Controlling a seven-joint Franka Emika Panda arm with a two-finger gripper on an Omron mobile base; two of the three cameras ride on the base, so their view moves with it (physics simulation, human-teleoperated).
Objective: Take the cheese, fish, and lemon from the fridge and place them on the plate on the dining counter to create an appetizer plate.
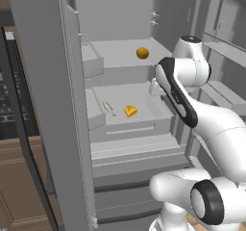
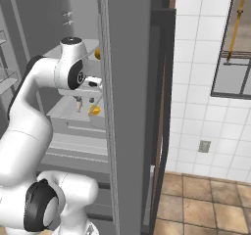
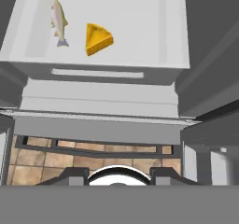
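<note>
Fridge (image 1: 43, 105) stands open, its door swung out at the left of the left base view. Inside, pale grey shelves and drawers.

Lemon (image 1: 142, 53) sits alone on the upper shelf, toward the right and about midway back. In the right base view just a sliver of it shows (image 2: 97, 53) beside the edge of the grey fridge wall.

Cheese (image 1: 130, 111) and fish (image 1: 109, 108) lie on the floor of the open tray (image 1: 144, 126) one level lower. Fish to the left, cheese to the right, near each other but apart. The hand view gives the same pair from above: fish (image 3: 59, 21) lying lengthwise, cheese (image 3: 98, 38) just beside it, with the tray's near wall (image 3: 98, 73) below them.

Arm reaches from the base up and into the fridge, elbow bent high at the right side of the compartment, forearm angled back down and leftward. The hand is level with the tray's right end, pointing down.

Pincer (image 2: 78, 105): small dark tips hang above the tray, short of the cheese (image 2: 94, 110) and not touching it. Nothing sits between the fingers. They are spread apart, with a clear gap between them in the hand view.

Brown floor tiles (image 3: 51, 157) show under the fridge front in the hand view.
</note>
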